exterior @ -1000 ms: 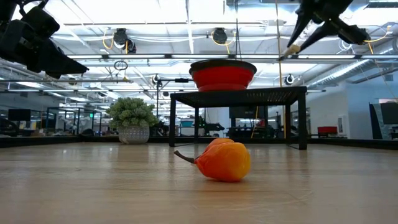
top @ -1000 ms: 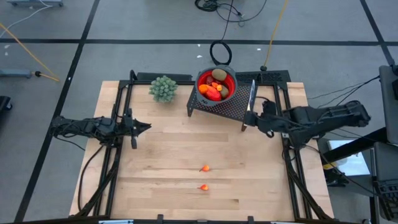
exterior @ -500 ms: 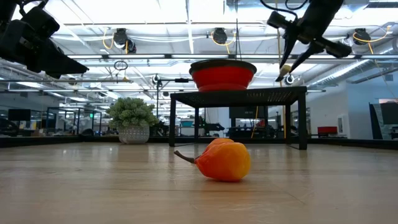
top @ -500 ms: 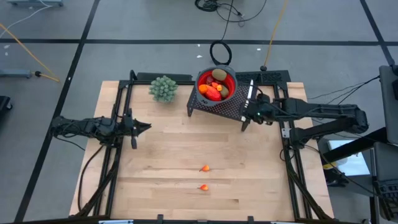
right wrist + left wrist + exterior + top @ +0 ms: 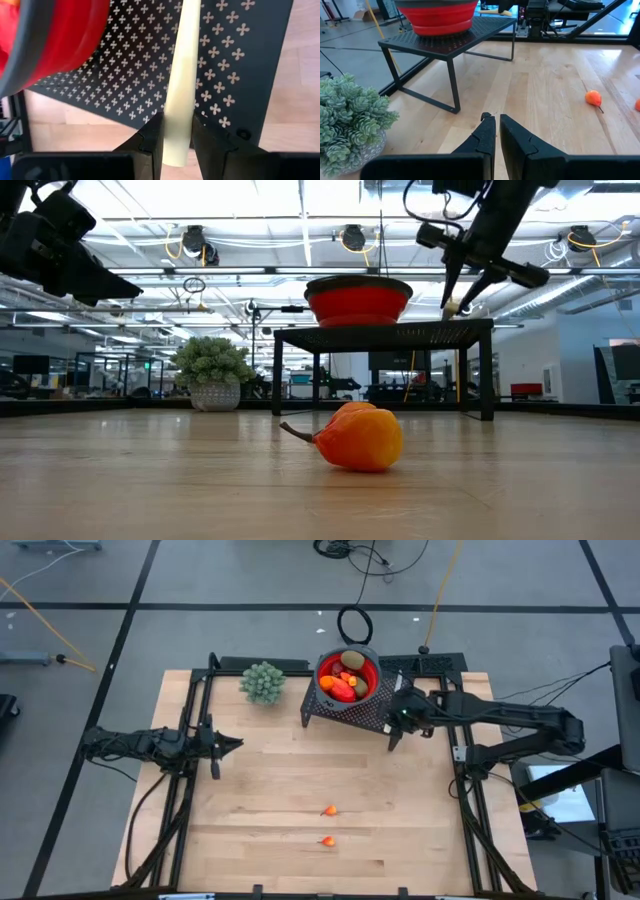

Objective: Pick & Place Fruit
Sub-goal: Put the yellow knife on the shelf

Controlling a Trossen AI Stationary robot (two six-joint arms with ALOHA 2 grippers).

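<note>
Nearer the red bowl (image 5: 347, 676) now — right pincer (image 5: 177, 131) grips a pale handle (image 5: 181, 75), clearest wrist-side; left pincer (image 5: 497, 119) closed.

A robotics lab or open workshop hall is shown: a wooden table (image 5: 300, 790) is set on a grey floor marked with black tape lines (image 5: 130, 610), cables (image 5: 350, 552) are strewn about, and ceiling lights (image 5: 195, 242) and distant workstations are seen.

1. My right gripper (image 5: 398, 712) sits fwd, arm stretched across from the table's right side, wrist angled down; fingers (image 5: 150, 135) clamped on a slim pale handle (image 5: 181, 90).
2. My left gripper (image 5: 236, 744) waits at the table's left edge, arm low and level, fingers (image 5: 487, 131) closed, nothing held.
</note>
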